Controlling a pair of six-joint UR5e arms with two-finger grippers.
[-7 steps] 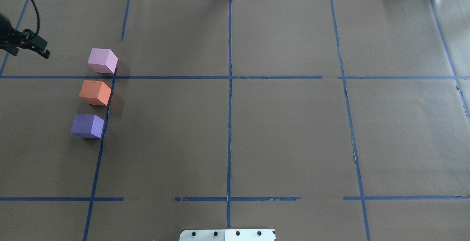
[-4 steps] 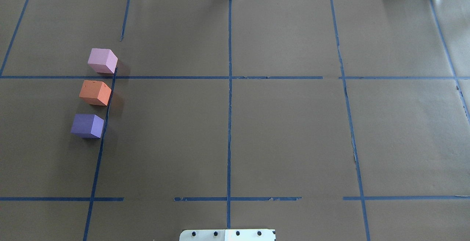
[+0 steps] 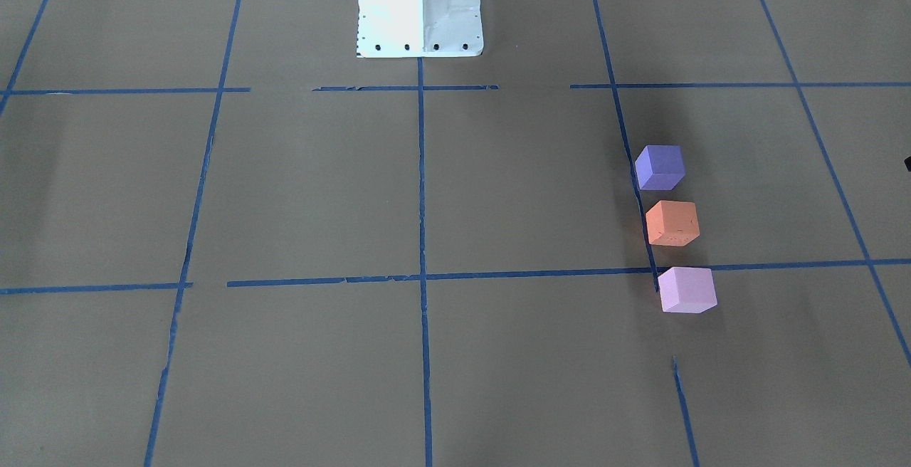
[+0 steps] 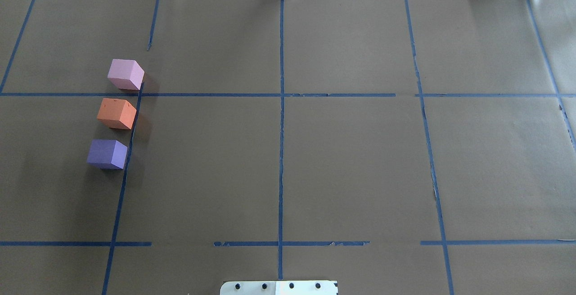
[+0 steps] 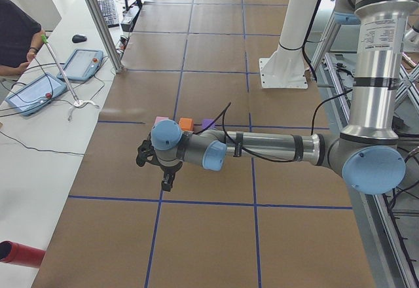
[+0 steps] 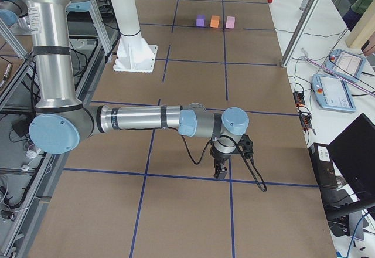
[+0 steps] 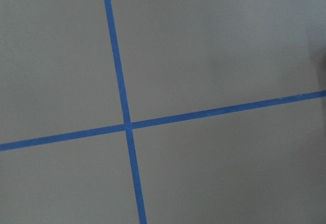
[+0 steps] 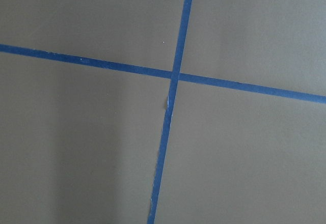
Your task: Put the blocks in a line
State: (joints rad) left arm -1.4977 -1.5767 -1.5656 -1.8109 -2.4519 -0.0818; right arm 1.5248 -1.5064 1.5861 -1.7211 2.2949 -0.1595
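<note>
Three small matte foam cubes stand in a row on the left half of the brown paper-covered worktop [image 4: 351, 164], on the robot's left side. The violet-purple cube [image 4: 107, 154] is nearest the robot, the orange cube [image 4: 116, 113] is in the middle, and the pale pink-lilac cube [image 4: 125, 74] is farthest. They are close together with small gaps between them, none touching. The row runs alongside a strip of the blue tape grid [image 4: 281, 151] that lies just to its right. The pink-lilac cube sits just beyond a crossing strip, the other two on the near side of it.

The white metal robot base [image 3: 418, 4] is at the middle of the near edge, well apart from the cubes.

The left gripper [image 5: 167, 183] hangs above the worktop towards its left end, pointing down, with nothing seen in it. The cubes lie beyond it in the left side view. Its wrist camera shows only a tape crossing on bare paper. Its jaws are released.

The right gripper [image 6: 221, 171] hangs over the right end, far from the cubes, also pointing down at a tape crossing. Its jaws are released too.
</note>
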